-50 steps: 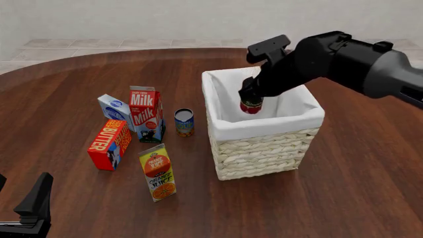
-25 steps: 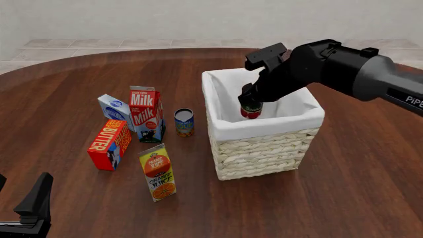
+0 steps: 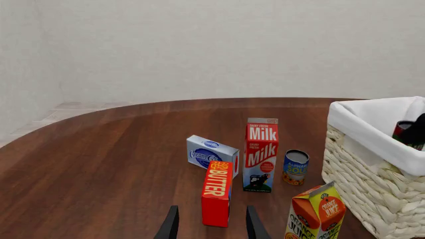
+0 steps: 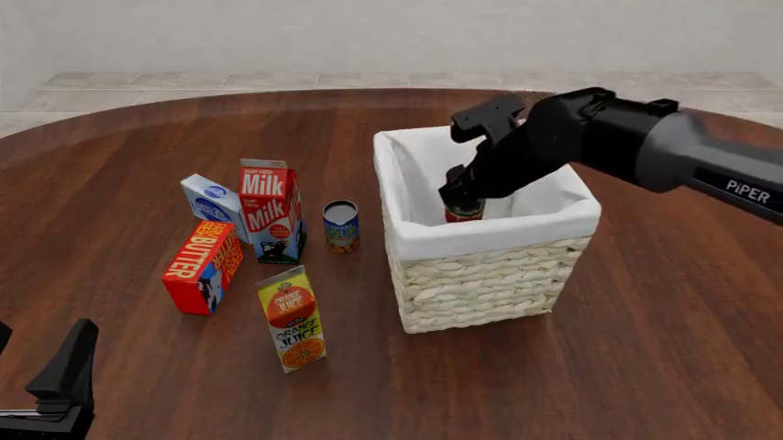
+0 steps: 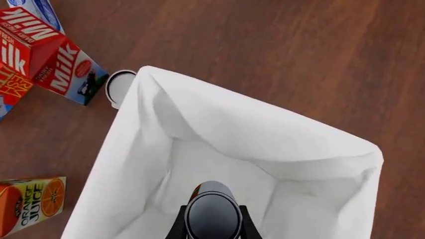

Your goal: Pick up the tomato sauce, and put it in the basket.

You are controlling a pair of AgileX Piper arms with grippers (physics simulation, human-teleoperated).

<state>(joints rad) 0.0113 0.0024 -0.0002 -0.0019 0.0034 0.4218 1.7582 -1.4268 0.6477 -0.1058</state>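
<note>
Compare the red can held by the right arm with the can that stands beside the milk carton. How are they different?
The tomato sauce has a red label; the other can is blue and orange. The tomato sauce hangs in the right tool, inside the basket; the other can stands free on the table, outside it, next to the milk carton. Both are small upright cylinders with silver tops.

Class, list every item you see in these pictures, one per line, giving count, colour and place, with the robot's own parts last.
tomato sauce: one, red, inside basket, held by right claw
basket: one, straw, white lining, table centre-right
alphabet soup can: one, blue-orange, left of basket
milk carton: one, red-white, upright
cream cheese box: one, blue-white, left of milk
butter box: one, red
orange juice carton: one, yellow-orange, upright
table: one, brown
right claw: black, over basket
left claw: black, open
</note>
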